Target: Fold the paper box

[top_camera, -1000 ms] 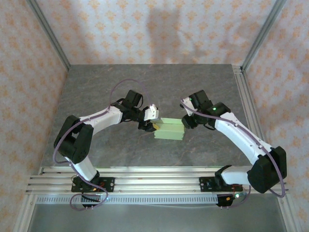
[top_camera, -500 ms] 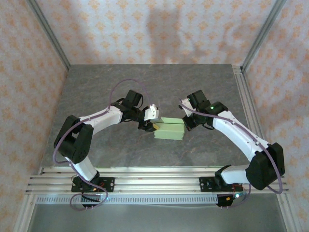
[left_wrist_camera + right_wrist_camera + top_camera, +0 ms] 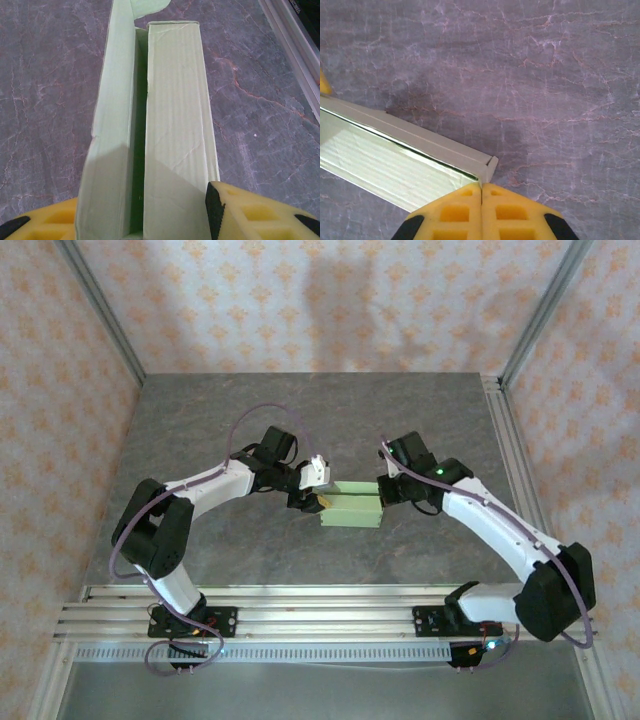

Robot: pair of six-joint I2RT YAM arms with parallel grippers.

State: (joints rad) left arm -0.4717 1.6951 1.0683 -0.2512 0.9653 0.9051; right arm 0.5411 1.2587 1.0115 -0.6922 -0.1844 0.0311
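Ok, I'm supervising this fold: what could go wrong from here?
The pale green paper box shows a long open slit along its top; that panel could spring up. The right gripper is shut, tips at the box's end corner; pushing may crumple thin card. The left gripper clamps the other end; squeezing could dent it.

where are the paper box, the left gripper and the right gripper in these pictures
paper box [image 3: 350, 508], top external view, middle of its pale green surface
left gripper [image 3: 145, 220], left wrist view, midway between its yellow fingertips
right gripper [image 3: 481, 192], right wrist view, on the seam where its closed fingertips meet
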